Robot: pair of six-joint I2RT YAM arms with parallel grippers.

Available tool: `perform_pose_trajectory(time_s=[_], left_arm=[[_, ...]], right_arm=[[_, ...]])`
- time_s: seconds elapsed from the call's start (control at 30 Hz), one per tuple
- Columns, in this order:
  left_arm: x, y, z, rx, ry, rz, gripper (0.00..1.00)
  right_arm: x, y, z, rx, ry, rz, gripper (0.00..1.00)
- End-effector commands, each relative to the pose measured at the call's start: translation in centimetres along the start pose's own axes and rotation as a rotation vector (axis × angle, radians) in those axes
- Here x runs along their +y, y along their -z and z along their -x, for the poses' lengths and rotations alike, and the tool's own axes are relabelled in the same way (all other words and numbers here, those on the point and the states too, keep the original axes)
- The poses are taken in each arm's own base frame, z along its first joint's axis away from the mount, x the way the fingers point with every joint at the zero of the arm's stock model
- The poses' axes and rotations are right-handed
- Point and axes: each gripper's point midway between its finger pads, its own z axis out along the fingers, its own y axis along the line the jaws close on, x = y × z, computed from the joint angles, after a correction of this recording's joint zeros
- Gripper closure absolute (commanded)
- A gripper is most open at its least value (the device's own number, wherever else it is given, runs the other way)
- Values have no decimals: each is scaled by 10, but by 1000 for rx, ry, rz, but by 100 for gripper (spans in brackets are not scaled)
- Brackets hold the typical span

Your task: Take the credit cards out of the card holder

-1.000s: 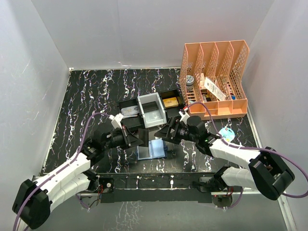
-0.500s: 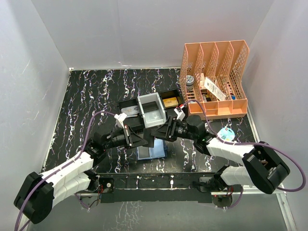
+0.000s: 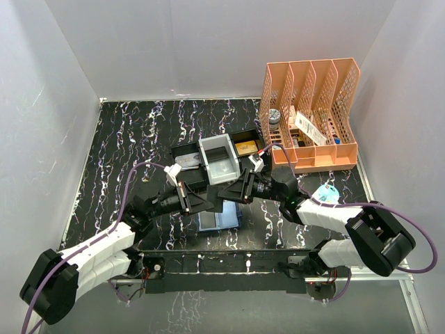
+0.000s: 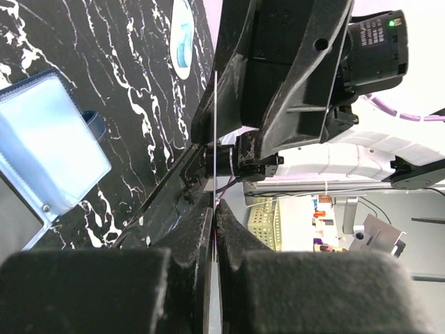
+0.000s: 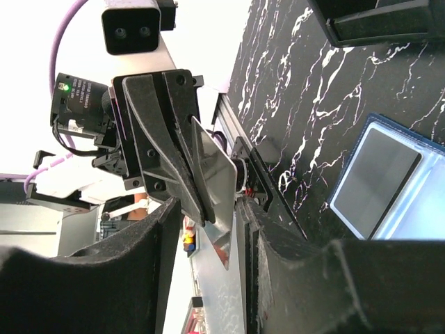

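The dark navy card holder (image 3: 219,217) lies open on the table, pale blue inside up; it also shows in the left wrist view (image 4: 49,146) and the right wrist view (image 5: 389,181). My left gripper (image 3: 213,200) is shut on a grey-silver credit card (image 5: 217,174) and holds it above the holder. In the left wrist view the card (image 4: 215,125) is edge-on between my shut fingers (image 4: 214,209). My right gripper (image 3: 232,191) faces the left one, open, with the card's free end between its jaws (image 5: 208,212), not clamped.
A black-and-white compartment tray (image 3: 184,149) with a grey bin (image 3: 219,158) stands just behind the grippers and holds a tan-gold block (image 3: 245,147) and a grey card (image 3: 188,162). An orange file rack (image 3: 309,115) stands back right. A round teal-white object (image 3: 327,193) lies right.
Both grippers have closed in on each other above the holder: the left moved right with the card, the right moved left until its open jaws straddle the card's free end.
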Motion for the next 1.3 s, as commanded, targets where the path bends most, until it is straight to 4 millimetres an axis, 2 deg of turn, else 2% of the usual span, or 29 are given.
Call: perform_pose_trajectory(time_s=[0.0,0.33,0.6,0.73,1.0,1.2,1.27], left_arm=[[-14,2,6,-30,-27,-67,100],[-19,2,7,-43,-9,-98,100],[-21,1,10,-50,-13,-100,100],[-22,2,11,-54,-14,-107,100],[-22,1,13,-64,-4,-104,100],[-24,0,15,-74,2,-106,100],[-23,1,15,-72,2,-100,100]], right_arm=[[19,2,1,4,45,87,65],[28,2,-4,32,15,164,80],[30,3,-7,47,17,189,81],[32,3,-8,52,10,208,87],[34,4,-8,50,12,218,89],[37,5,-7,49,13,232,100],[37,4,-6,43,11,231,100]])
